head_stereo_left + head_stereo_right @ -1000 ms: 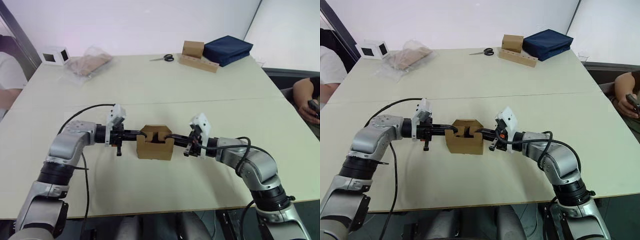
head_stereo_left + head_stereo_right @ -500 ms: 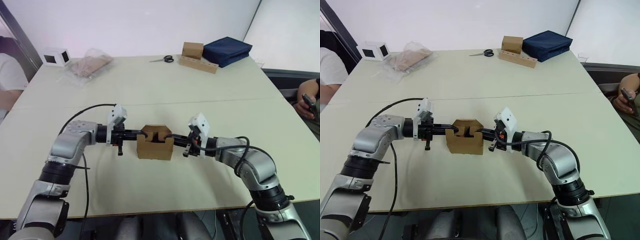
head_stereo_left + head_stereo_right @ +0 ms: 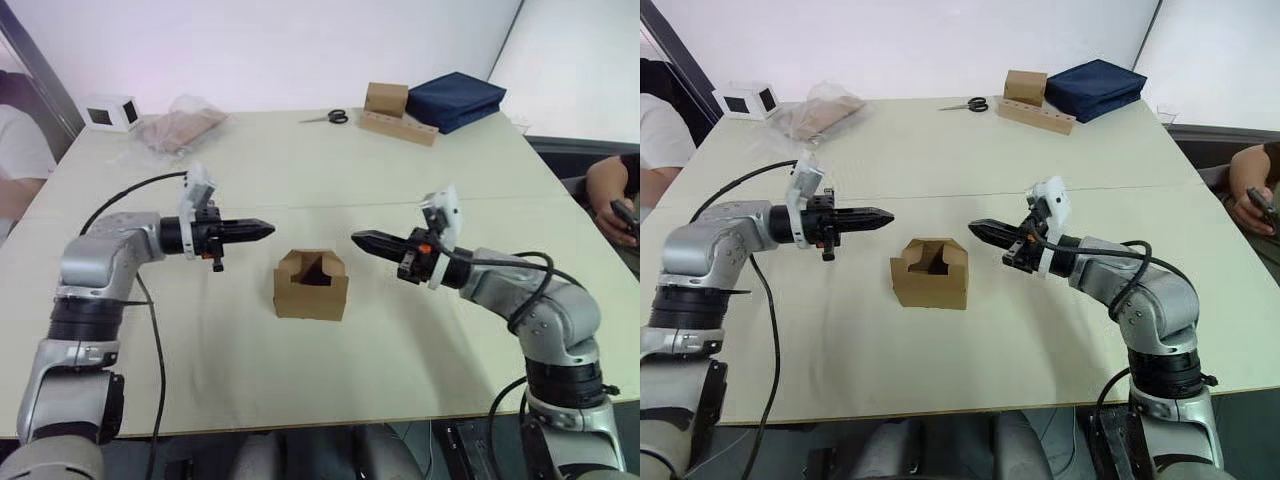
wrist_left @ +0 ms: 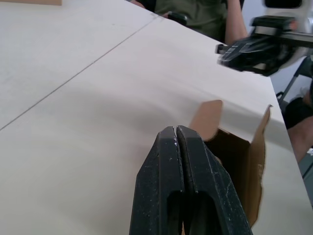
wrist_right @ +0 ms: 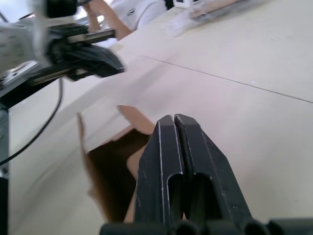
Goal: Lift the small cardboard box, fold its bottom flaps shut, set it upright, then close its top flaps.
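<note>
1. The small plain brown cardboard box (image 3: pixel 311 285) sits alone on the pale table (image 3: pixel 300 170), top flaps up, midway between two claws hanging clear either side, probably poised to fold them.
2. Left wrist: left gripper (image 4: pixel 177 133) pressed closed, empty; box just beyond its tips.
3. Right wrist: right gripper (image 5: pixel 174 121) likewise closed, empty.

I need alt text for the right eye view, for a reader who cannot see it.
A small cardboard box stands on a table with its top flaps open. The left gripper and right gripper, both shut, point at it from either side without touching.
</note>
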`<state>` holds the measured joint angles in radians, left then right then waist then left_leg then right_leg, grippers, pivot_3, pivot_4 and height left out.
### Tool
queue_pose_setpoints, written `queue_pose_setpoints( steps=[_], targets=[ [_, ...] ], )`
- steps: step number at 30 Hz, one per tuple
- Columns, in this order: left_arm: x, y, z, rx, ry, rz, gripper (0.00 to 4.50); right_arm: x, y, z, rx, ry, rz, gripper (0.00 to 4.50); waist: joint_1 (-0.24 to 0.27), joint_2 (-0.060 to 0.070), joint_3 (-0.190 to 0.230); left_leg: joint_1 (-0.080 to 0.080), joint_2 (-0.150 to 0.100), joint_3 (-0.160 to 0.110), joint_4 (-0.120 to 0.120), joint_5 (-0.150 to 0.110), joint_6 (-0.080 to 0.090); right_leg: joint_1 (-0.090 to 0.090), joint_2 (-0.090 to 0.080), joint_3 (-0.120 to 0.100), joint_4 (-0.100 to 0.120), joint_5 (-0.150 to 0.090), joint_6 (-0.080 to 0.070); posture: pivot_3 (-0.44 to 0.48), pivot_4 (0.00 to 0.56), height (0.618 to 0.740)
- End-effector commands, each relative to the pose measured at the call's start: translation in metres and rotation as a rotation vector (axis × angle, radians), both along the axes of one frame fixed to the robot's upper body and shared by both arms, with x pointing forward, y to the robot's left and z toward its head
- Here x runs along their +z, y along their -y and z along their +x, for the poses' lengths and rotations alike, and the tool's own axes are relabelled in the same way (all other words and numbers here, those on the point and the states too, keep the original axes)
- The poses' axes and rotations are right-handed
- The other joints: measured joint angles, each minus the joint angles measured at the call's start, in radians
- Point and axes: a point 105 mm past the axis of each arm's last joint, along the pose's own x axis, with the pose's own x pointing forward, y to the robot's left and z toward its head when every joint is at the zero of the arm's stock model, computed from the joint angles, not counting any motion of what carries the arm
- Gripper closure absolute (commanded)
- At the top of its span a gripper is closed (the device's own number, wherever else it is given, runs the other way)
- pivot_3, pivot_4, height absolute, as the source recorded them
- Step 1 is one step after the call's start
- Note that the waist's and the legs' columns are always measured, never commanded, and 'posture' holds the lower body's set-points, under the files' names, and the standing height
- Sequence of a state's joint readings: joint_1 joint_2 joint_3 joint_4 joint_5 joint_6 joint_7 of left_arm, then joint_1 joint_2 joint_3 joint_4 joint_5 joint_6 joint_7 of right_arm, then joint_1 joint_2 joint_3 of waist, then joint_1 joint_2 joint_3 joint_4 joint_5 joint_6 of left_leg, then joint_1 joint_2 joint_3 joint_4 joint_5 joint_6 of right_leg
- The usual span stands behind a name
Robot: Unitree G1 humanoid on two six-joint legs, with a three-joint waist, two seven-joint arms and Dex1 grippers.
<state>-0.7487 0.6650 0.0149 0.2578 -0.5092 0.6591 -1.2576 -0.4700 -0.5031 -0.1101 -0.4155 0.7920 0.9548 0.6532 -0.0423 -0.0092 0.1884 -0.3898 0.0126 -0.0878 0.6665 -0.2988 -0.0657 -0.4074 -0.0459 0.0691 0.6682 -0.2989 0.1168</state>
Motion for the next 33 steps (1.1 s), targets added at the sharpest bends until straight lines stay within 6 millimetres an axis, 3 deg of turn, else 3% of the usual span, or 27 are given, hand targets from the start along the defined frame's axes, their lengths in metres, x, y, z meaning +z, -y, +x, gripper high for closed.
queue_pose_setpoints(
  steps=[1,7,14,27,33],
  targets=[
    [0.003,0.007,0.014,-0.010,0.041,0.017,4.48,0.012,-0.016,-0.031,0.133,0.045,0.005,4.50,0.000,0.000,0.000,0.000,0.000,0.000,0.000,0.000,0.000,0.000,0.000,0.000,0.000,0.000,0.000,0.000,0.150,0.740],
    [-0.020,0.030,0.033,-0.058,0.013,0.054,4.48,-0.014,-0.039,-0.045,0.207,-0.005,-0.064,4.50,-0.001,0.000,0.000,0.000,0.000,0.000,0.000,0.000,0.000,0.000,0.000,0.000,0.000,0.000,0.000,0.000,0.150,0.740],
    [-0.029,0.051,0.045,-0.086,0.012,0.040,4.48,-0.038,-0.052,-0.029,0.157,-0.020,-0.141,4.50,-0.002,0.000,0.000,-0.001,0.000,0.000,0.000,0.000,0.000,-0.001,0.000,0.000,0.000,0.000,0.000,0.000,0.150,0.740],
    [-0.042,0.062,0.027,-0.242,-0.013,0.066,4.48,-0.046,-0.058,-0.014,0.101,0.002,-0.168,4.50,-0.003,0.000,0.000,-0.001,0.000,0.000,0.000,0.000,0.000,-0.001,0.000,0.000,0.000,0.000,0.000,0.000,0.150,0.740],
    [-0.044,0.065,0.026,-0.245,-0.002,0.074,4.48,-0.035,-0.059,-0.013,0.105,-0.001,-0.119,4.50,-0.003,0.000,0.000,-0.001,0.000,0.000,0.000,0.000,0.000,-0.001,0.000,0.000,0.000,0.000,0.000,0.000,0.150,0.740]
  ],
)
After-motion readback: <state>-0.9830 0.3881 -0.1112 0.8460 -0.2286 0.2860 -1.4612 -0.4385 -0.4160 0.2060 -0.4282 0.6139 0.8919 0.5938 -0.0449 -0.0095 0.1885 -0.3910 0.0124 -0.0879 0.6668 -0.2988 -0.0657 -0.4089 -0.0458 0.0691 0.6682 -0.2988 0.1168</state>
